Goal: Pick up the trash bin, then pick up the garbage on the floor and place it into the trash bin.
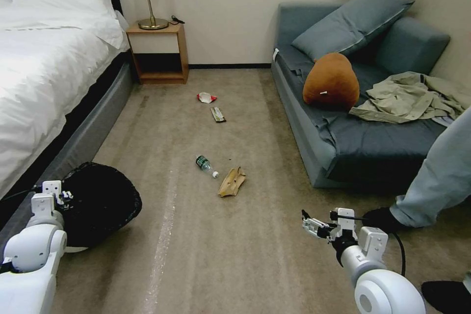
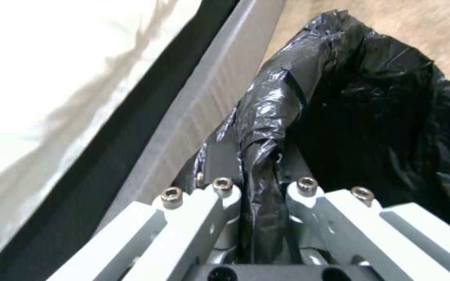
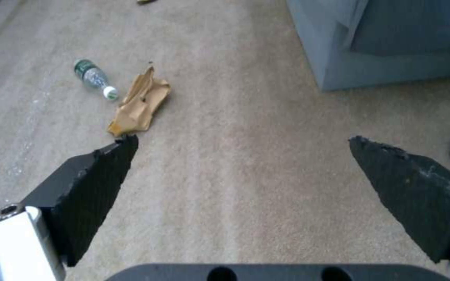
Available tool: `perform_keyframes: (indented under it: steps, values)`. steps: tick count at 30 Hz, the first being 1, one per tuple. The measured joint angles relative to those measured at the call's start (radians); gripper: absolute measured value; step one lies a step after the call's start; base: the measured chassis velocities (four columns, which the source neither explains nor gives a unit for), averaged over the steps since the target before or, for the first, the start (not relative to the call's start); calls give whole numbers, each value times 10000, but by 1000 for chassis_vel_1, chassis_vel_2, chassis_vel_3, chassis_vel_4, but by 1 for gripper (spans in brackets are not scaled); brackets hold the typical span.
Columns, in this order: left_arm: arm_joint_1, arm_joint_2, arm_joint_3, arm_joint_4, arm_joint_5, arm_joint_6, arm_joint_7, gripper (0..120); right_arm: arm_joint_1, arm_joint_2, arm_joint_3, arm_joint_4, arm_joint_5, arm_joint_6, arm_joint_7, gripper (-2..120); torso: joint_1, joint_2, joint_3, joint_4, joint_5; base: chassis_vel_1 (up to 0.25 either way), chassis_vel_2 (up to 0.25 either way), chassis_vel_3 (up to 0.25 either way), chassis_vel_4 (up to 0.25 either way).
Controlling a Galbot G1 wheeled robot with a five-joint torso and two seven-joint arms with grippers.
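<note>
While our left claw (image 2: 259,195) is pinching the black-lined rim of the trash bin (image 1: 100,203), the bin is sitting low at our left side, tilted, right beside the bed (image 1: 44,73). From the left wrist view we are seeing a fold of the glossy liner squeezed between the two fingers (image 2: 220,203), with the bed's grey base running just alongside.

Out on the carpet ahead, the garbage is lying in a loose line. We are looking at the tan paper bag (image 1: 232,181) nearest us, the clear bottle (image 1: 206,165) with its green label just beside it, then the dark snack wrapper (image 1: 218,115) and the red-and-white wrapper (image 1: 206,97) farther off toward the nightstand (image 1: 158,54).

Our right claw (image 3: 240,171) is hovering above bare carpet with its fingers spread wide apart, gripping nothing; the paper bag is showing just past one fingertip (image 3: 121,152). We are also seeing the grey sofa (image 1: 314,142) on our right.
</note>
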Motion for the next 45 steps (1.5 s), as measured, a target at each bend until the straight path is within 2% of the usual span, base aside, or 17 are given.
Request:
perform_keyframes:
  steps: [1, 2, 5, 11, 45]
  values:
    - [125, -13, -8, -383, -1, 96, -42, 5, 0, -12, 12, 0, 5, 3, -35, 100, 0, 0, 0, 0, 1, 0, 0, 0, 0]
    - [125, -13, -8, -383, -1, 96, -42, 5, 0, -12, 12, 0, 5, 3, -35, 100, 0, 0, 0, 0, 1, 0, 0, 0, 0]
    - [310, -20, -14, -1095, -52, 335, -169, 5, 35, -42, 33, -37, -6, 71, -104, 100, 0, 0, 0, -1, 1, 0, 0, 0, 0]
    - [439, -19, -46, -1522, -102, 478, -180, 5, 122, -33, 19, -166, -128, 287, -218, 100, 0, 0, 0, -1, 1, 0, 0, 0, 0]
    - [532, -178, 13, -1333, -207, 243, 35, 5, 309, 113, -277, -889, -655, 499, -472, 100, 0, 1, 0, -1, -1, 0, 0, 0, 0]
